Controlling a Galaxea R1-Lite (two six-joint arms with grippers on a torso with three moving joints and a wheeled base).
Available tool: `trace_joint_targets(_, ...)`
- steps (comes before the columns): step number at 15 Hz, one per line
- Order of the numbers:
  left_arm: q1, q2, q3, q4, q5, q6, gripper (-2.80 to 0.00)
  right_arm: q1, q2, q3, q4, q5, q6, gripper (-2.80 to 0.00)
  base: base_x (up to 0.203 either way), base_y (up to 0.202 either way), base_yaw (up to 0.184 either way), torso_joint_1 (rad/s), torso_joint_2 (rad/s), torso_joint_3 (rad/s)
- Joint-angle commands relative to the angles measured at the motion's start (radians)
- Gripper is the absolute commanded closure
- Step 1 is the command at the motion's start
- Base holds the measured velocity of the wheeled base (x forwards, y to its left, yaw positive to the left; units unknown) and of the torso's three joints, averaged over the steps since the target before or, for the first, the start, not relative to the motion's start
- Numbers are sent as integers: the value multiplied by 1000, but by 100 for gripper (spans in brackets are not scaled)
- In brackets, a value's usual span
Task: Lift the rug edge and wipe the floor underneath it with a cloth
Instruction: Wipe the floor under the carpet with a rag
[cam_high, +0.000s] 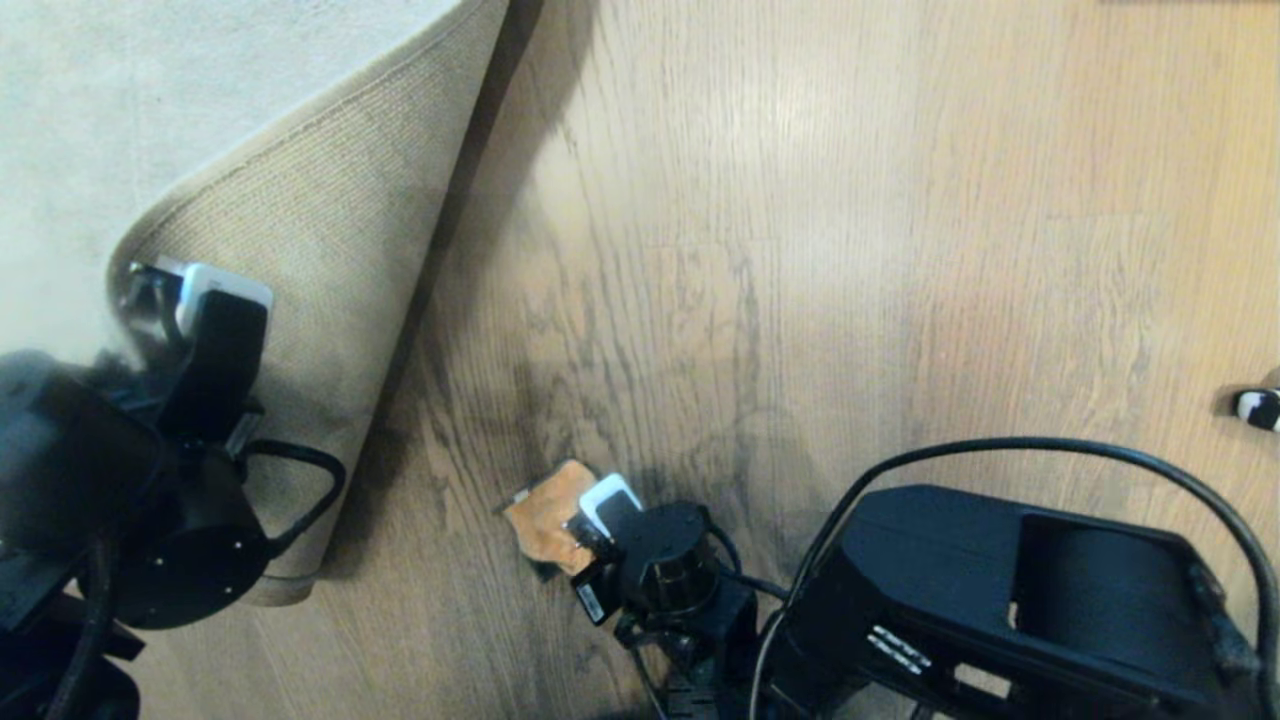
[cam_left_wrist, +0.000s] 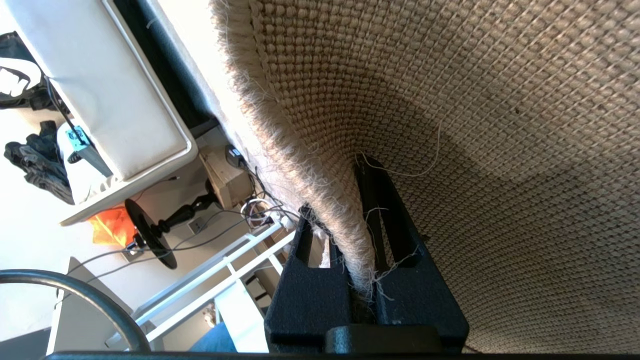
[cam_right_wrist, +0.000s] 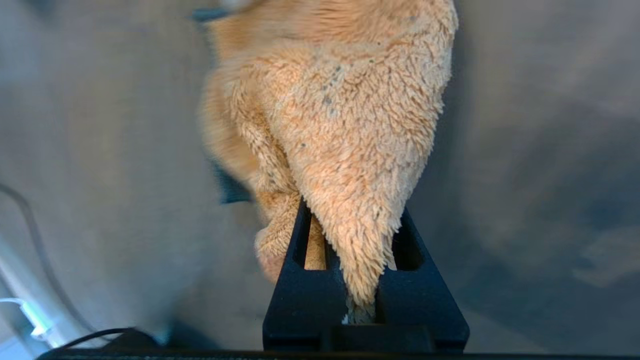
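Left gripper (cam_left_wrist: 362, 280): jaws clamping the rug edge (cam_left_wrist: 320, 165), holding the corner folded back, tan woven backing showing. Right gripper (cam_right_wrist: 362, 300): jaws pinching the cloth (cam_high: 548, 520), which is lying on the floor (cam_high: 800, 250) just beside the lifted rug. No legible writing or brand marks appearing; the cloth's white tag (cam_high: 519, 496) is too small to read.

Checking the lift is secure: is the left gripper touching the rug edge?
Touching. The left wrist view shows the left gripper closed on the rug edge, its fringe pinched between both fingers.
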Motion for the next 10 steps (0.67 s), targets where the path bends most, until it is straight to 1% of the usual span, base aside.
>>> trace_joint_targets(1,0,0,0,-47,6,6,0,-38,-43,25,-5,-3,-2,0,0,0,0,0,0,0)
trace_joint_targets(8,0,-2,0,-47,6,6,0,-93,-107,69,-4,-4,-6,0,0,0,0,0,0,0)
trace_joint_targets(10,0,-2,0,-47,6,6,0,-112,-128,94,-6,-4,-29,0,0,0,0,0,0,0)
